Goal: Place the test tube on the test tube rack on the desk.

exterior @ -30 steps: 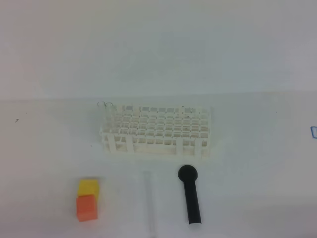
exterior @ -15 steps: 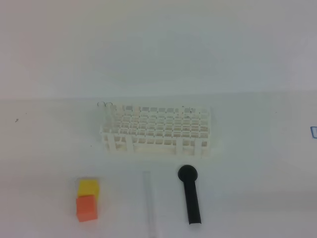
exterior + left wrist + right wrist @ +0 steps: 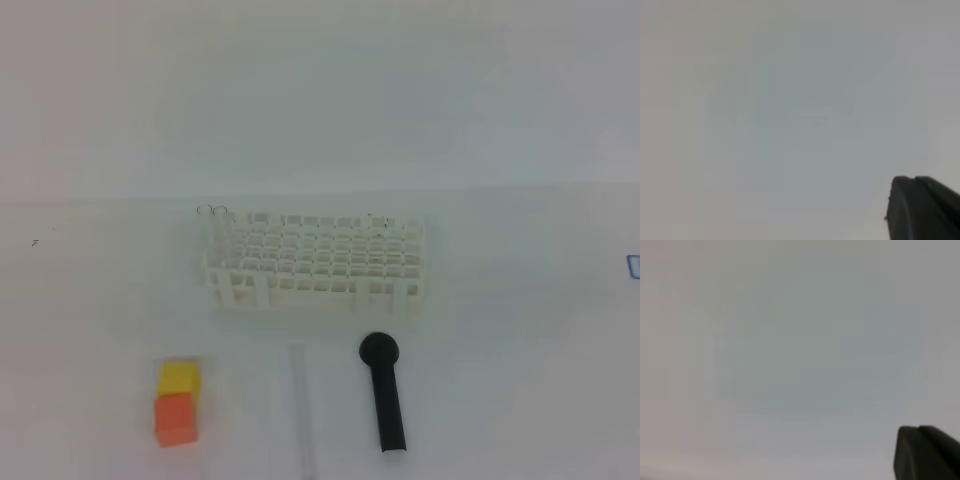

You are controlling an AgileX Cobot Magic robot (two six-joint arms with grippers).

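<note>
The test tube lies flat on the white desk in front of the rack, faint and clear, running from near the rack toward the front edge. The white lattice test tube rack stands at the middle of the desk. Neither gripper shows in the exterior high view. The left wrist view shows only one dark fingertip at its lower right over blank white. The right wrist view shows the same, one dark fingertip. Whether either gripper is open or shut does not show.
A black round-headed stick lies just right of the tube. A yellow block and an orange block sit at the front left. Small clear rims show at the rack's back left corner. A blue mark is at the right edge.
</note>
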